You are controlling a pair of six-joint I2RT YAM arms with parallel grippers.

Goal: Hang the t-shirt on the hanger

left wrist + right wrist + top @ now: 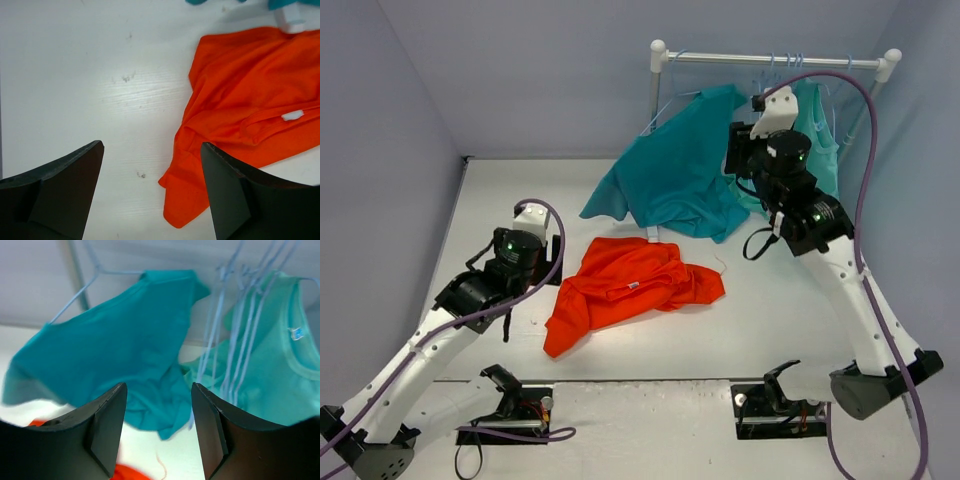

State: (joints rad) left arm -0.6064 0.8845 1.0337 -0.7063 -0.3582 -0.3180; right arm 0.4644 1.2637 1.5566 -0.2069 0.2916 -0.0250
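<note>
In the middle of the table (770, 330), the t-shirt (630, 285) lies crumpled and looks soft, light and floppy, likely best pinched at the neck by its white label (292, 115), while the left gripper (150, 147) and the right gripper (158, 387) are both spread apart, holding nothing.

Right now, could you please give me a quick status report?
Left pincer and right pincer open, empty. T-shirt crumpled on table, ungripped. Spare hangers on rail, teal shirt draped beside them.
</note>
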